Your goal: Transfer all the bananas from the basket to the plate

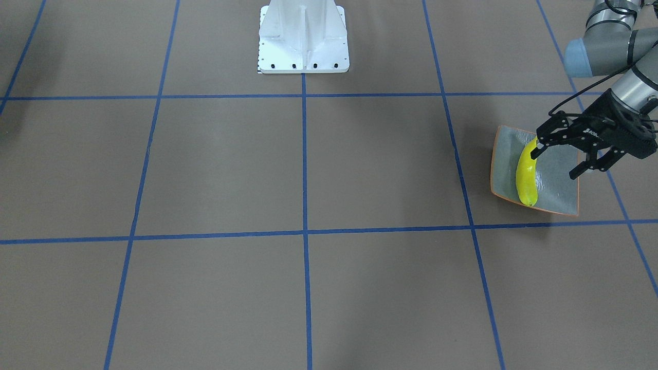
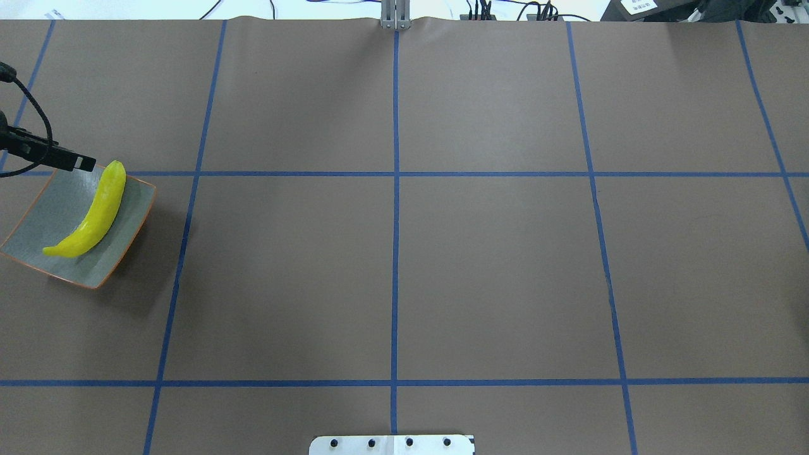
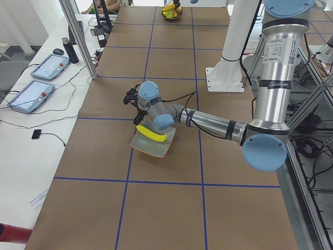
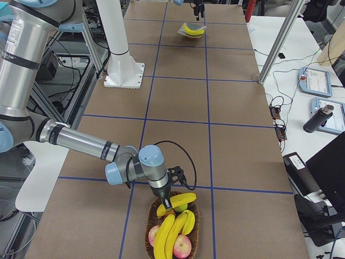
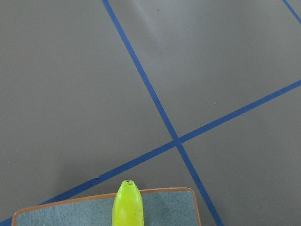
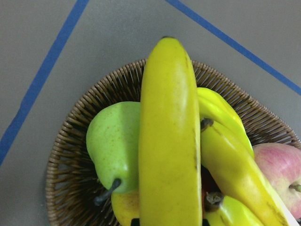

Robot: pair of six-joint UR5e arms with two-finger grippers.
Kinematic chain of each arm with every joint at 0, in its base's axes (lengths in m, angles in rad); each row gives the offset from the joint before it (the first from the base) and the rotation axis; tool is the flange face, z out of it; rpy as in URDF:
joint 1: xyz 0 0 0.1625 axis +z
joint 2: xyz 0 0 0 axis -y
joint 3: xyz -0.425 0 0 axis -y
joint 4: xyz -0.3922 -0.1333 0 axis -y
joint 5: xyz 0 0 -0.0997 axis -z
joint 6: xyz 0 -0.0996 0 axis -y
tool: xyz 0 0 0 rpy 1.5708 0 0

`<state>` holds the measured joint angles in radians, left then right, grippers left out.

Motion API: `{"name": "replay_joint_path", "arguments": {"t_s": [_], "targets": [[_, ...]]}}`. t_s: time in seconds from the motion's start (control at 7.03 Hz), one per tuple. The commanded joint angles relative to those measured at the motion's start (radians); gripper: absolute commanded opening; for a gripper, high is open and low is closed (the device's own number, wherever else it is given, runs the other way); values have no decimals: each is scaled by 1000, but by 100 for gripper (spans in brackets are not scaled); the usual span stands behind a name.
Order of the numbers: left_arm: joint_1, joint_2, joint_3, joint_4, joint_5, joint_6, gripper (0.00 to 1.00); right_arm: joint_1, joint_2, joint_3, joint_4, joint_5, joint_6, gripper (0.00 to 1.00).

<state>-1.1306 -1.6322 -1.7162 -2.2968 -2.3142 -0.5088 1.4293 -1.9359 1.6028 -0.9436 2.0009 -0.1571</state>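
Note:
One yellow banana [image 1: 526, 177] lies on the grey-green plate [image 1: 558, 190] with the orange rim, at the table's left end. It also shows in the overhead view [image 2: 95, 215] on the plate [image 2: 38, 227]. My left gripper [image 1: 556, 163] hovers open and empty just above the plate's robot-side half, one finger over the banana's end. At the other end, my right gripper [image 4: 168, 198] is over the wicker basket [image 6: 70, 155], shut on a banana [image 6: 169, 141] that lies above the other bananas [image 6: 230, 160].
The basket also holds a green pear [image 6: 113, 141] and apples [image 6: 277, 165]. The white robot base [image 1: 303, 41] stands at the table's middle edge. A side bench with tablets [image 3: 49, 66] and cables runs along the far side.

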Motion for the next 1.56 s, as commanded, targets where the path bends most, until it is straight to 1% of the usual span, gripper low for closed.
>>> {"name": "replay_joint_path", "arguments": {"t_s": [0.0, 0.14, 0.28, 0.43, 0.57, 0.71, 0.85, 1.14, 1.28, 1.42], "targets": [[2, 0, 6, -1, -2, -1, 100, 51, 11, 23, -3, 45, -4, 0], [3, -1, 7, -1, -4, -1, 100, 57, 30, 28, -3, 53, -2, 0], [5, 0, 10, -1, -5, -1, 100, 69, 66, 38, -33, 93, -2, 0], [5, -1, 12, -1, -10, -1, 100, 69, 92, 110, -120, 107, -2, 0], [5, -2, 13, -1, -10, -2, 100, 69, 119, 199, -238, 108, 4, 0], [5, -2, 20, -1, -11, -2, 100, 68, 153, 236, -283, 137, 7, 0], [5, -3, 20, -1, -13, -2, 100, 65, 202, 236, -282, 172, 10, 0], [6, -12, 20, -1, -10, -13, 100, -2, 328, 235, -278, 284, 14, 0], [6, -23, 14, -3, -11, -16, 100, -70, 435, 232, -276, 335, 24, 0], [8, -53, 10, -3, -11, -16, 100, -155, 506, 236, -274, 334, 89, 0]]}}
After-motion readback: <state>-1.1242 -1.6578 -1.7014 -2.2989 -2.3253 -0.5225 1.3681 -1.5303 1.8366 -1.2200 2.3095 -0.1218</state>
